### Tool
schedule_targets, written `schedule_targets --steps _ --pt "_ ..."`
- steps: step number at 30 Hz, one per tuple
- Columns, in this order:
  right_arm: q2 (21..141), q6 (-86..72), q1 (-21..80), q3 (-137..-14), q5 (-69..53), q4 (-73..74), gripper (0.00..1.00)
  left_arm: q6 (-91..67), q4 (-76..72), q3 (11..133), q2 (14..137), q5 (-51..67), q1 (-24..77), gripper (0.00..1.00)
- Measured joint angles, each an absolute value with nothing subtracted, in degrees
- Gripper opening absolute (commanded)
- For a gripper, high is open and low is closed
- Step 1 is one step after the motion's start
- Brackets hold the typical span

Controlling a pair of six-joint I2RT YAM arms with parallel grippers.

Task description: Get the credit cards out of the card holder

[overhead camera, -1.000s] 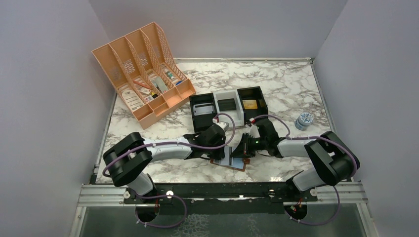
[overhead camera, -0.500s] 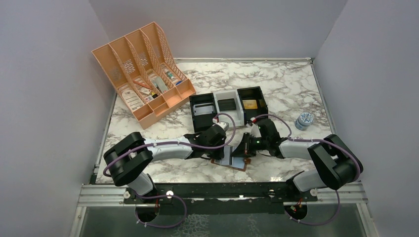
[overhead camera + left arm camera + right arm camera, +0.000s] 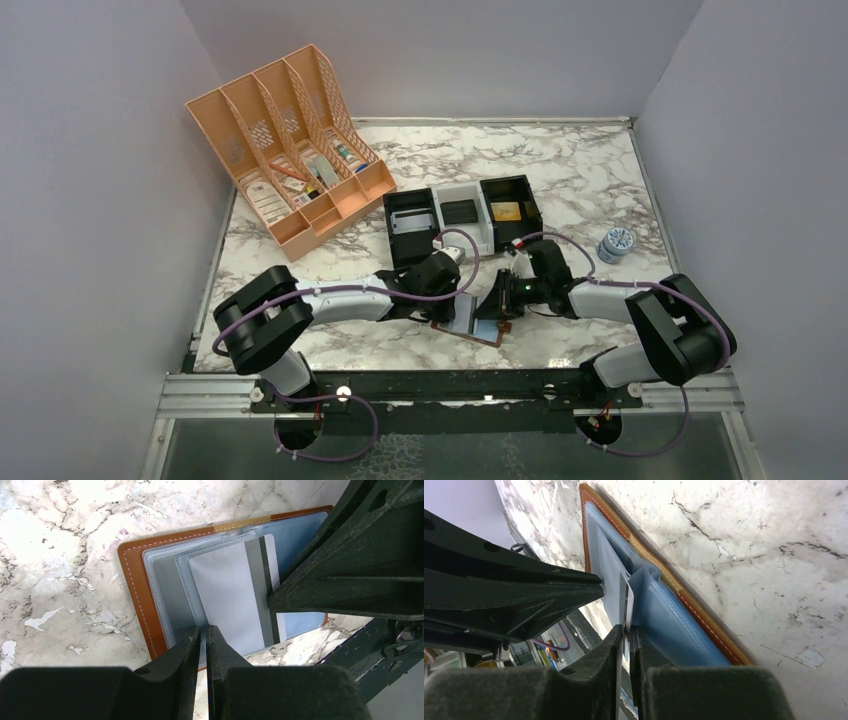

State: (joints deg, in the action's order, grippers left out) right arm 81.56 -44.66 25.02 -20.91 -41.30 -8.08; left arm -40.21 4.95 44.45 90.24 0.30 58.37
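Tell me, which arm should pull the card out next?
Right arm: the right end effector pinches the credit card by its edge, while the left end effector clamps the card holder.

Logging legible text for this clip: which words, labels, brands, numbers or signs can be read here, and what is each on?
No text is readable in any view.
Pale grey plastic card in the brown leather wallet: a dark stripe only, no print visible.
Small round blue-and-white tin: markings too small to read.
Items in the peach plastic file organiser: labels too small to read.
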Motion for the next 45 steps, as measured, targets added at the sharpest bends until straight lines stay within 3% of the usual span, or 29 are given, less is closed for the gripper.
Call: schedule_targets --steps 5,19,26,32,39,45 --pt "81.56 -44.66 25.02 -20.75 -41.63 -7.79 0.01 -40.21 5.06 44.53 90.28 0.32 58.41 0.14" --pt "76.51 -41.80 22.13 -20.21 -41.60 -1.50 0.01 -40.23 5.06 44.53 90.28 0.30 58.52 0.14" --pt "76.27 -41.41 21.26 -20.03 -41.74 -0.49 0.01 -40.21 5.63 45.19 90.28 0.08 58.70 0.31" --pt "76.47 -43.40 21.26 -18.74 -41.76 -3.03 0.01 -39.42 7.09 47.79 90.24 -0.95 59.29 0.33" --pt "77.03 -44.58 21.26 -17.58 -41.91 -5.56 0.03 -38.92 3.14 48.34 91.79 0.60 59.40 0.21" --pt "77.03 -45.65 21.26 -16.64 -42.15 -7.53 0.15 -39.31 2.52 48.05 94.61 0.60 59.77 0.15"
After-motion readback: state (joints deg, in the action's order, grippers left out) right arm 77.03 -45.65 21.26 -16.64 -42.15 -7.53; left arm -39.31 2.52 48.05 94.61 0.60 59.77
